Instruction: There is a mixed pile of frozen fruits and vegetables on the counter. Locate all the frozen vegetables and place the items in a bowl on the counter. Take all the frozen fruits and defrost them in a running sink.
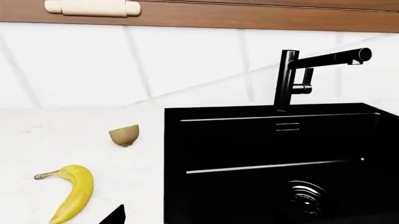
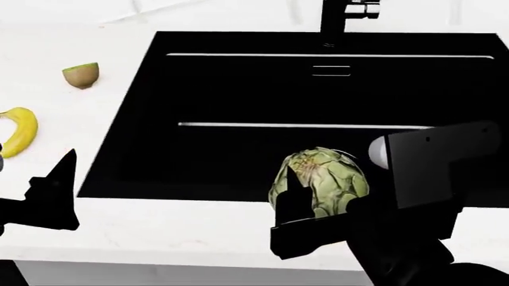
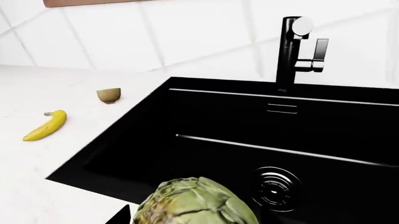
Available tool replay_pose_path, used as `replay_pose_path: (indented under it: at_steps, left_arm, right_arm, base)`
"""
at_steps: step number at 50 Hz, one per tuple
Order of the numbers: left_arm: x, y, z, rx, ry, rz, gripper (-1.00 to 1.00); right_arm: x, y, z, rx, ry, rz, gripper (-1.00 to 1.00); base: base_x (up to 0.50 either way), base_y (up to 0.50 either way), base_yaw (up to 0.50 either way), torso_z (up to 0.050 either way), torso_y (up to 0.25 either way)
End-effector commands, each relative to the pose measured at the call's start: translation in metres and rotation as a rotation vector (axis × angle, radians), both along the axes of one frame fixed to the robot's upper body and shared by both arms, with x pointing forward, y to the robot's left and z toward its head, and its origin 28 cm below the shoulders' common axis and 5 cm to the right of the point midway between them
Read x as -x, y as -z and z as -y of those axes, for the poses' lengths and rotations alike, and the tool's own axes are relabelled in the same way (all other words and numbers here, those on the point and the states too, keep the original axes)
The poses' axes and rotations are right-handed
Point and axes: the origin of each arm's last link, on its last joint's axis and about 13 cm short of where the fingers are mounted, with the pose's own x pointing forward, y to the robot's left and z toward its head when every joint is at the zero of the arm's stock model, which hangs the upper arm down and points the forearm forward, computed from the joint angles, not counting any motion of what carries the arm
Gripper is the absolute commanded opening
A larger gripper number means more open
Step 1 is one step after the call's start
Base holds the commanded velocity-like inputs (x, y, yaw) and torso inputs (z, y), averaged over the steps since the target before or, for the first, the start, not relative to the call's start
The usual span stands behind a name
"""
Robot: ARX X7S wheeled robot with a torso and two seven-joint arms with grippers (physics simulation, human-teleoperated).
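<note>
My right gripper [image 2: 316, 193] is shut on the round green artichoke [image 2: 322, 179] and holds it over the front edge of the black sink [image 2: 238, 89]. The artichoke fills the near part of the right wrist view [image 3: 193, 203]. My left gripper [image 2: 59, 179] is empty and looks open, above the white counter [image 2: 159, 232] left of the sink; one finger [image 1: 115, 215] shows, the other is lost against the black basin. The yellow banana [image 2: 20, 131] and the kiwi half [image 2: 81, 74] lie on the counter left of the sink. The eggplant and the bowl are out of view.
A dark faucet [image 2: 342, 15] stands behind the sink, with its spout to one side [image 1: 349, 55]. The ribbed metal drain [image 3: 274, 189] lies in the basin floor. A white tiled wall [image 1: 93, 65] rises behind the counter, with a wooden shelf [image 1: 249, 16] above.
</note>
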Motion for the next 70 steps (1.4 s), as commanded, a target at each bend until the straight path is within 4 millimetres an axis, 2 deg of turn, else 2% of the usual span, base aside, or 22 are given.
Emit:
replay_pose_path:
  at_steps: [1, 36, 70]
  left_arm:
    - [0.000, 0.003, -0.001, -0.004, -0.003, -0.006, 1.00]
    - [0.001, 0.002, 0.000, -0.001, 0.004, -0.005, 1.00]
    - [-0.001, 0.004, 0.002, 0.001, 0.003, -0.011, 1.00]
  right_arm:
    - [0.000, 0.001, 0.001, -0.007, -0.008, 0.019, -1.00]
    - [0.005, 0.001, 0.003, -0.005, 0.002, 0.006, -1.00]
    - [0.008, 0.000, 0.011, -0.028, 0.056, 0.033, -1.00]
  base:
    - [0.00, -0.50, 0.00, 0.000, 0.000]
    - [0.00, -0.50, 0.00, 0.000, 0.001]
    - [-0.09, -0.50, 0.00, 0.000, 0.000]
